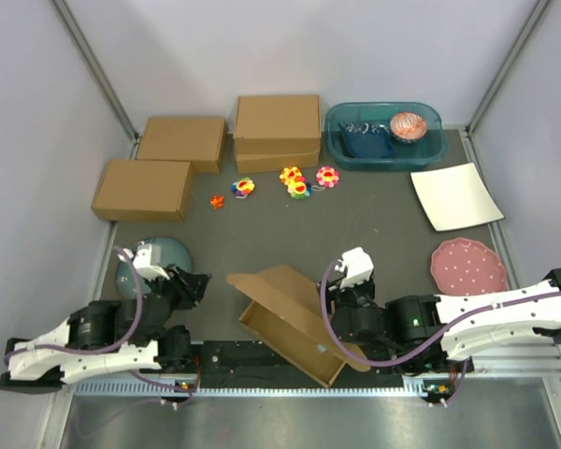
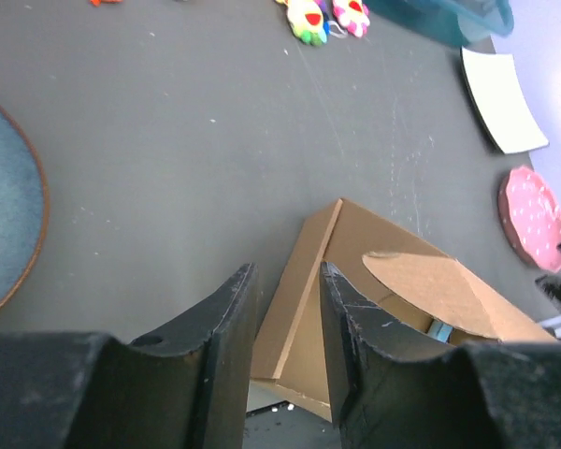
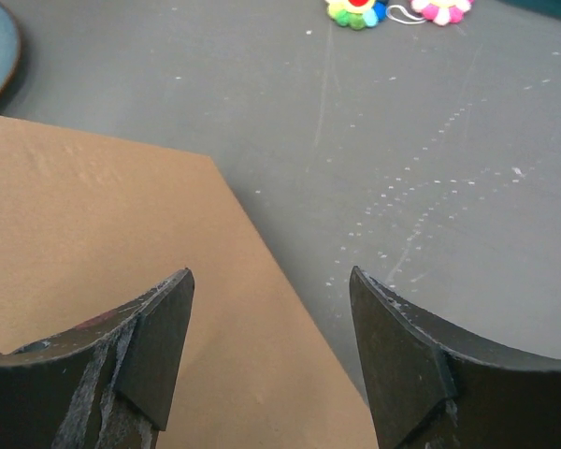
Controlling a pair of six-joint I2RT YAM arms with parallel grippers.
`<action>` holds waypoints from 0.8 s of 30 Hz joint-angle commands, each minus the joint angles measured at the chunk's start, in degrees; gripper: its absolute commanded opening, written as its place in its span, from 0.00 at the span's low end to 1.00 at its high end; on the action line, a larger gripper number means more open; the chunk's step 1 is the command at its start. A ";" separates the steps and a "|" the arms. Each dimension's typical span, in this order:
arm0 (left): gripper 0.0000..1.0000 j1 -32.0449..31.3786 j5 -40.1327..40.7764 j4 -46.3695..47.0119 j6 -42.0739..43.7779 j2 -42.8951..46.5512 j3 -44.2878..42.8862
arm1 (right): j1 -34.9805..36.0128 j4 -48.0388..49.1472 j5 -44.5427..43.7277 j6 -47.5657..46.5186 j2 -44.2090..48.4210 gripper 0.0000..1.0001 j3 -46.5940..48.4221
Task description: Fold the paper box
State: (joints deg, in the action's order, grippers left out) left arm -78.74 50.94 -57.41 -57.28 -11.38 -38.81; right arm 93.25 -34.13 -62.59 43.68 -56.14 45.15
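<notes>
Roughly half the paper box (image 1: pixel 294 327) is looking folded, its lid (image 1: pixel 279 288) waiting unclosed; left gripper (image 2: pixel 285 276) and right gripper (image 3: pixel 271 281) are hovering released.

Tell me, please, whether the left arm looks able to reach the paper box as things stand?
Probably yes: the left gripper has its fingers apart and empty, aimed at the near corner of the paper box, with only bare mat between. The right gripper is at the box's other side.
</notes>
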 commanded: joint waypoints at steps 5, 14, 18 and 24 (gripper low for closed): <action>0.40 -0.10 15.23 -9.93 -11.64 -1.28 -2.94 | -0.09 21.73 14.66 -16.34 -3.70 0.61 -3.05; 0.48 -0.10 13.14 19.68 10.68 -3.12 4.26 | 0.26 18.14 22.50 -11.43 -11.54 0.59 -3.66; 0.52 -0.10 7.36 30.40 15.78 -5.05 10.31 | 0.52 10.07 18.49 -3.30 -9.70 0.64 -2.88; 0.74 0.08 1.54 39.73 18.60 -11.29 12.88 | -1.66 -3.56 10.55 15.09 6.63 0.79 -3.21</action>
State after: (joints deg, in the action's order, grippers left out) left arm -78.74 57.28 -28.84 -42.85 -19.66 -26.33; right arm 93.27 -28.99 -47.77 45.50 -58.78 41.60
